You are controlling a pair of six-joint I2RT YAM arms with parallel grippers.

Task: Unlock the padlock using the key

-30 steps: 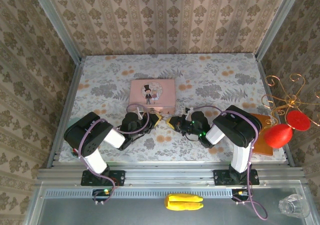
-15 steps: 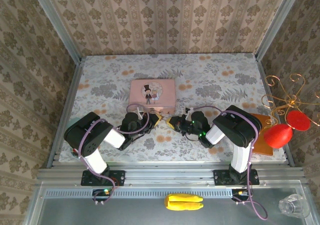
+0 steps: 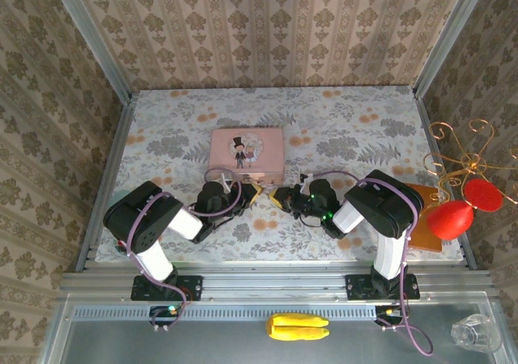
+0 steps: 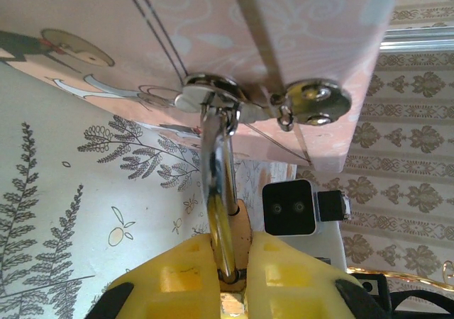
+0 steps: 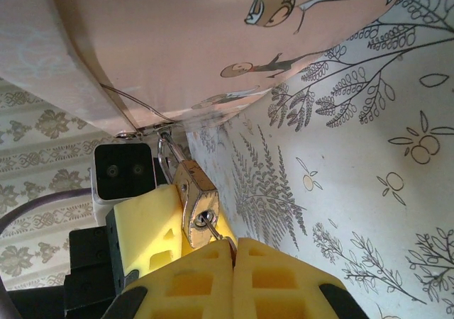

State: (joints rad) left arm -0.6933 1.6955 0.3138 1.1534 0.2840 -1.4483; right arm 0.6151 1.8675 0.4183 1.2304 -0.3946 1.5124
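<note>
**Key (image 5: 213, 226) entered in padlock (image 5: 194, 197), turn not yet made**

Sits near the middle of the table, just in front of the near wall of the pink tin (image 3: 247, 155). Hangs by its thin shackle from the tin's silvery hasp (image 4: 207, 92). Held at the brass body by the left gripper (image 4: 231, 261), yellow fingers narrow and closed on both flat faces. Met from the right by the right gripper (image 5: 233, 256), fingers pressed fully together on the head of the key. Shows only a short grey shank, with the tip inside the keyhole on the end face of the lock. Cannot tell how deep.

Judged as the moment just before the turn. Several ways to fail from here:

- Turning with the shank only partly inside: slipping out, or bending such a thin sliver.
- Rotating off the axis of the keyhole: side load, jamming, or the key twisting between the soft pads instead of turning the cylinder.
- Holding too weakly on the left: the whole lock swinging on the hasp together with the key, so no unlocking.
- Pulling too much: dragging the light tin over the flowered table cover (image 3: 356, 137) and losing the alignment.
- Working so close together: possible bumping of both pairs of fingers during the wrist roll.

Calls for slow rotation and a steady counter-hold.
</note>
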